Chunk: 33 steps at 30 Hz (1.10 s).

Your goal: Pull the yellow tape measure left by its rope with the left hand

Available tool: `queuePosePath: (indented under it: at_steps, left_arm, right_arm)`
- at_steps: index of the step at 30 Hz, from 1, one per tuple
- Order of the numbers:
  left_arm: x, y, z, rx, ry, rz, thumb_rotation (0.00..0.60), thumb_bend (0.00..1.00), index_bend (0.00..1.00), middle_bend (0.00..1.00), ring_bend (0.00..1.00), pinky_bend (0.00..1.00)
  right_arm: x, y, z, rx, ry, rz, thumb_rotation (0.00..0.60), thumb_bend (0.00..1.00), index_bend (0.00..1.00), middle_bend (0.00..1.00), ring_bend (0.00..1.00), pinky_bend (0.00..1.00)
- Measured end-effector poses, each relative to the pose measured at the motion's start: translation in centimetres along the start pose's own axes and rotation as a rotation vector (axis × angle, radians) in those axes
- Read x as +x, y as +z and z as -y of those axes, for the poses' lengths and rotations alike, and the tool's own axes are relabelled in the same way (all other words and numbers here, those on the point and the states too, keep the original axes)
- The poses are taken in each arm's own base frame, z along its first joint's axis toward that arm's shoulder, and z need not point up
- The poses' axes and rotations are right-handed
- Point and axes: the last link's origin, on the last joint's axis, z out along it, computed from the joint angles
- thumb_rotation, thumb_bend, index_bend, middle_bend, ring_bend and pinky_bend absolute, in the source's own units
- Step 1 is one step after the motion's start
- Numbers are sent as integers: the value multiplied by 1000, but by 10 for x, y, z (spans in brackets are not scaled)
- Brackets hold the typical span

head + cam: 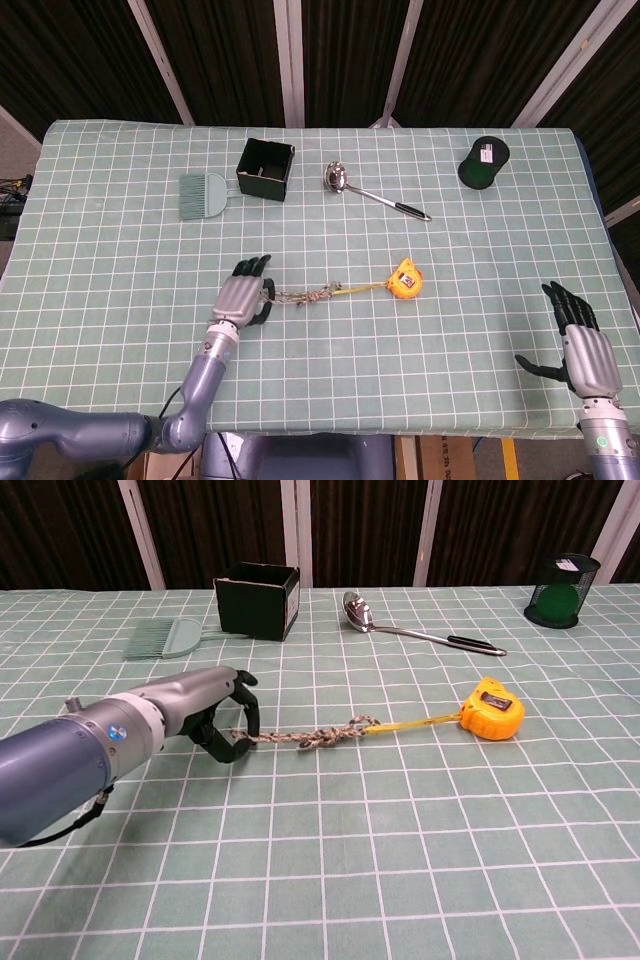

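The yellow tape measure [405,280] [493,709] lies on the green checked table, right of centre. A yellow strap and a braided rope [308,296] [310,737] run left from it, pulled nearly straight. My left hand [241,295] [205,718] grips the rope's left end with its fingers curled around it, knuckles up. My right hand [581,343] hovers at the table's near right corner with fingers spread and nothing in it; the chest view does not show it.
A black open box [265,169] [257,600] and a grey-green brush [202,194] [164,637] stand at the back left. A metal ladle [370,193] [415,628] lies behind the tape measure. A dark green mesh cup [484,162] [564,590] is at the back right.
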Motion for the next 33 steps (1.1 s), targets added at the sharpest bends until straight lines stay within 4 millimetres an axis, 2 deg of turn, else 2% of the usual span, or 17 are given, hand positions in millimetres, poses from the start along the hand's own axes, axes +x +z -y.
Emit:
queuePosePath:
  at_steps: [12,17,25,33]
  left_arm:
    - [46,-6,16,-15,16,-120,600,610,551,22,0,0]
    - [68,-11,25,-36,73,-188,600,610,551,23,0,0]
    - [88,-23,33,-96,190,-287,600,609,552,23,0,0]
    - [113,-36,59,-102,302,-379,600,609,552,23,0,0]
  right_arm:
    - [0,-1,1,7,-5,-2,600,122,0,0,0,0]
    - [0,-1,2,10,-7,-3,600,122,0,0,0,0]
    - [0,-2,2,13,-12,-6,600,122,0,0,0,0]
    - [0,-2,3,17,-15,-9,600,122,0,0,0,0]
